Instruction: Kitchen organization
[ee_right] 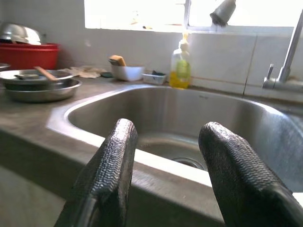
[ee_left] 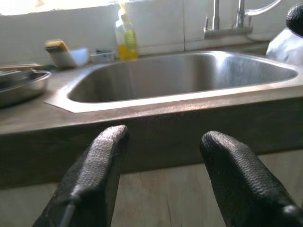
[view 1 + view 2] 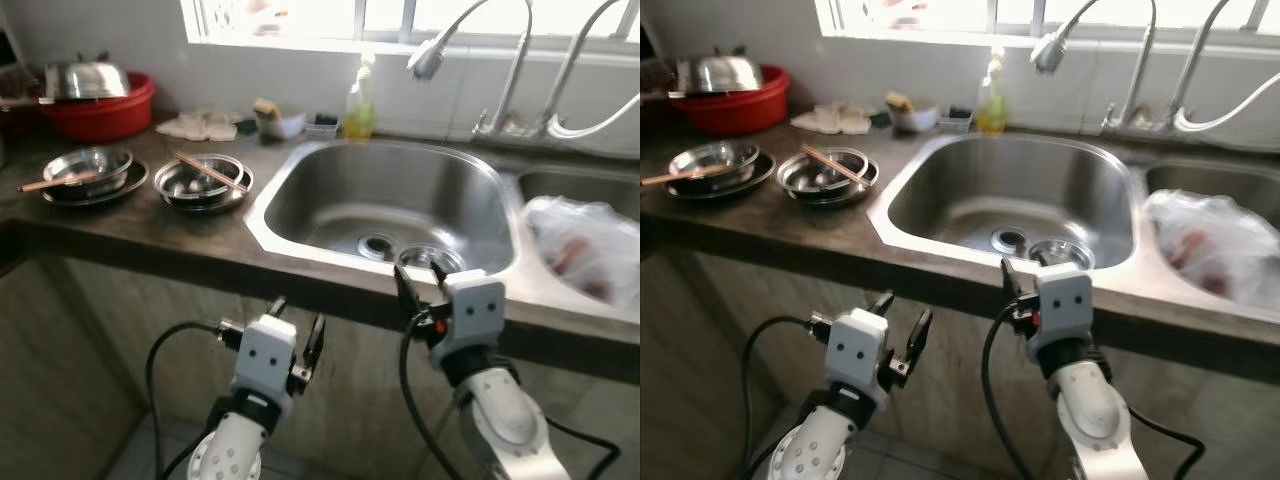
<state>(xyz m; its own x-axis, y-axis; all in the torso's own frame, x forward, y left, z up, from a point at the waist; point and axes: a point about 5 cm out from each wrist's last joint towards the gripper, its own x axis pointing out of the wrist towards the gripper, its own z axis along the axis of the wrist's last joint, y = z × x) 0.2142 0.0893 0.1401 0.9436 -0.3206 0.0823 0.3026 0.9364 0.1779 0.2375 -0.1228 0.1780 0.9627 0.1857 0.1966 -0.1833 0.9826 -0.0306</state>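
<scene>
From the head views, two steel bowls with chopsticks stand on the dark counter, left of the sink. They look light, stiff and slippery, so the thin rim is probably the best place to hold.

In the left wrist view, the left gripper is empty, fingers apart, below the counter edge.

In the right wrist view, the right gripper hovers at the near sink rim, fingers apart.

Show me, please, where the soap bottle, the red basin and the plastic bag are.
soap bottle [image 3: 360, 112], left eye view, on its yellow body.
red basin [image 3: 105, 115], left eye view, on its front wall.
plastic bag [image 3: 585, 245], left eye view, on its crumpled middle.
</scene>
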